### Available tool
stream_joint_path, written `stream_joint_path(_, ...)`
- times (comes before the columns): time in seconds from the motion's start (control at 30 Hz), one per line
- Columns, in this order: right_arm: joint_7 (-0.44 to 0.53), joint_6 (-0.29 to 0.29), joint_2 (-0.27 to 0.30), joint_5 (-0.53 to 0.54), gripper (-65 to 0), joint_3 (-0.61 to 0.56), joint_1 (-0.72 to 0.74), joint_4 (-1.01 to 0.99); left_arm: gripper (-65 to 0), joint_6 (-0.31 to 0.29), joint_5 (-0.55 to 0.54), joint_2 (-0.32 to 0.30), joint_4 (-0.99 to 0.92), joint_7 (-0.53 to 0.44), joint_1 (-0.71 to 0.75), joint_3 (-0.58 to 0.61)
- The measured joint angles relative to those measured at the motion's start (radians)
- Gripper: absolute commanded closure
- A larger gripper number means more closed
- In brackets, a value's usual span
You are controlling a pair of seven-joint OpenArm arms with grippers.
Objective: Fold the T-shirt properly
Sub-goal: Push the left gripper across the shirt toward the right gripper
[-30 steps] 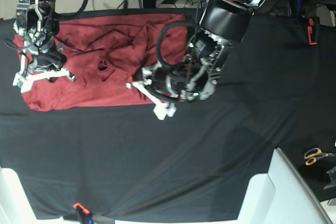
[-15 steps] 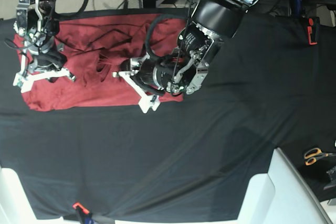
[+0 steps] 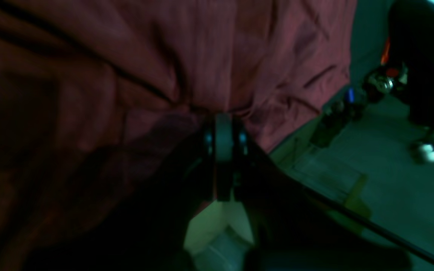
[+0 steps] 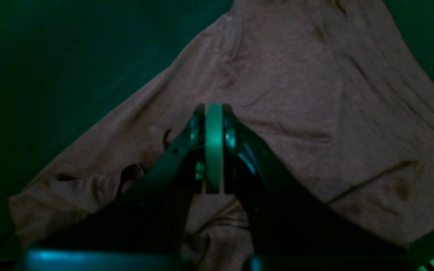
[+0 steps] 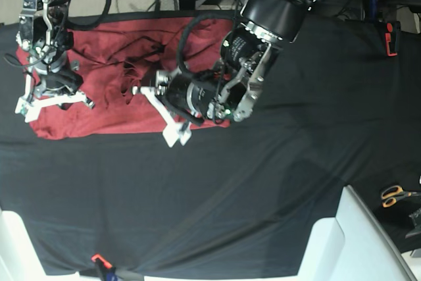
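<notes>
Clearly the T-shirt (image 5: pixel 99 106) is a thin, soft knit that will weigh almost nothing, drape wherever it is lifted, and bunch rather than hold a crease, so it wants to be taken at a hem, seam or corner, where doubled fabric gives the pads something to bite. It lies rumpled toward the far left of the black cloth sheet (image 5: pixel 276 182), its near edge fairly straight and its middle heaped in folds. The left gripper (image 5: pixel 172 120) reaches in from the right with its forearm slanting down from the far side, the wrist bent so the fingers point left over the shirt's right portion; in its wrist view the jaws are pressed together with gathered red fabric pinched at the tips, so I judge it grips the T-shirt. The right gripper (image 4: pixel 214 113) stands over the shirt's left edge, jaws closed flat; whether any cloth is caught between them I cannot tell.
</notes>
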Motion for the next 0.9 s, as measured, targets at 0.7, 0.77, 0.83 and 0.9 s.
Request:
stream_joint_path(0.7, -0.004, -0.102, -0.002, 0.000, -0.2, -0.005, 0.011, 0.000, 0.0, 0.253, 0.003, -0.070, 0.077, -0.004, 0.011, 0.016)
stream_joint_path(0.77, -0.004, -0.102, -0.003, 0.000, -0.2, -0.005, 0.011, 0.000, 0.0, 0.271, 0.004, -0.081, 0.077, -0.001, 0.013, 0.015)
stream_joint_path(0.83, -0.004, -0.102, -0.002, 0.000, -0.2, -0.005, 0.011, 0.000, 0.0, 0.272, 0.006, -0.097, 0.077, -0.003, 0.012, 0.015)
stream_joint_path(0.9, -0.004, -0.102, -0.002, 0.000, -0.2, -0.005, 0.011, 0.000, 0.0, 0.272, 0.008, -0.103, 0.077, -0.005, 0.012, 0.014)
